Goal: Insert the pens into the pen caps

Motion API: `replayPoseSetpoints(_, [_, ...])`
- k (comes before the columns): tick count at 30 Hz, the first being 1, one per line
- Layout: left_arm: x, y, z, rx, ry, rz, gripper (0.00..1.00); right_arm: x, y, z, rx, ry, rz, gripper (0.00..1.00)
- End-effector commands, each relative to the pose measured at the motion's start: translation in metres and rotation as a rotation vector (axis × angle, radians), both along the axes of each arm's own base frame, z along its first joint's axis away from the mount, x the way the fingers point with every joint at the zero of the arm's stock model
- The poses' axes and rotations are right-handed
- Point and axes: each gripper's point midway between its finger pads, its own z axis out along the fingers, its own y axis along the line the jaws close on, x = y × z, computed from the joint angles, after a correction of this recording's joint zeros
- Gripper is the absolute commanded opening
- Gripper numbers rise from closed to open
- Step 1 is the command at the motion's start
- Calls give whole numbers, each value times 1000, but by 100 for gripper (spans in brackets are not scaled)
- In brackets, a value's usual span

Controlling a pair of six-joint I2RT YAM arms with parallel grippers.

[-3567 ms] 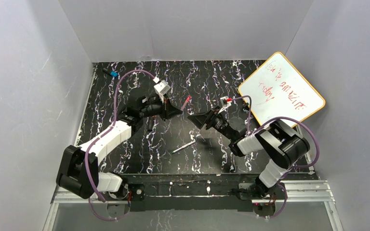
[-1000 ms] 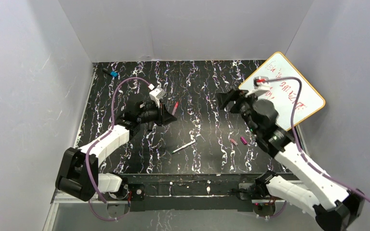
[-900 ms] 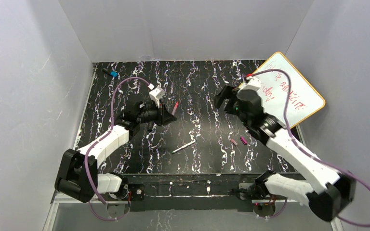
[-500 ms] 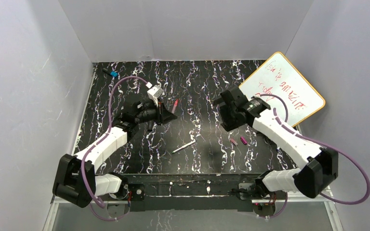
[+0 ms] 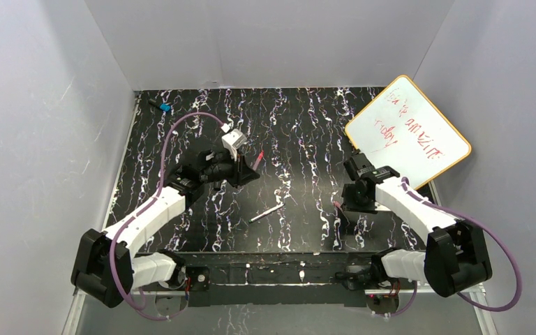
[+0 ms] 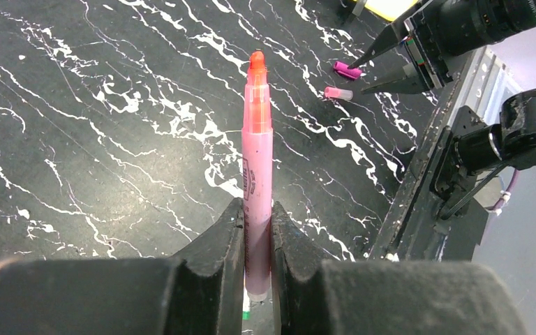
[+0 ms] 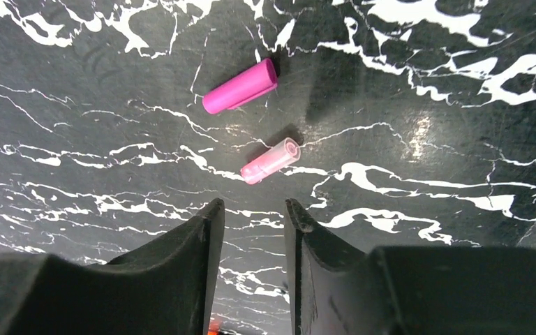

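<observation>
My left gripper (image 5: 250,171) (image 6: 257,209) is shut on a pink pen (image 6: 257,153), held above the table with its orange-red tip pointing away. A white-grey pen (image 5: 265,214) lies on the black marbled table mid-front. At the front right lie two pen caps, one magenta (image 7: 240,86) (image 6: 347,70) and one pale pink (image 7: 271,160) (image 5: 337,204). My right gripper (image 5: 351,204) (image 7: 252,208) hovers low just short of the pale pink cap. Its jaws are apart with nothing between them. A speck of orange shows beneath its fingers.
A whiteboard (image 5: 408,129) with red writing leans at the back right. A small black blue-ended item (image 5: 160,107) lies in the back left corner. Grey walls close three sides. The metal front rail (image 6: 426,181) runs in front of the caps.
My right arm swung from near the whiteboard down and forward to the two caps, and its jaws narrowed. My left gripper kept hold of the pink pen and shifted slightly toward the front.
</observation>
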Motion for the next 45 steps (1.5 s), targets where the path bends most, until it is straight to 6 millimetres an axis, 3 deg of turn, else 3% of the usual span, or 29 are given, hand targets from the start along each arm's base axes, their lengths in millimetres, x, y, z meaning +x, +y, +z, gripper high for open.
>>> replayPoseSetpoints(1, [-3,-2,2,33,-24,-17,0,9,4,1,81,-18,-205,47])
replayPoseSetpoints(8, [-5,-4,-7,52,-4,-23,0,10,4,-16,66,8,-213,56])
replayPoseSetpoints(23, [0,-5,-33,103,60,-23,0,0,-1,-54,96,57,-250,56])
replayPoseSetpoints(31, [1,-5,-43,123,83,-26,0,-9,-1,-62,132,109,-264,55])
replayPoseSetpoints(38, [1,-5,-54,141,112,-28,0,-28,-8,-62,149,175,-298,48])
replayPoseSetpoints(42, [2,-5,-61,151,138,-30,0,-39,-12,-63,160,195,-322,31])
replayPoseSetpoints(45, [1,-6,-66,164,152,-39,0,-44,-17,-64,154,213,-334,33])
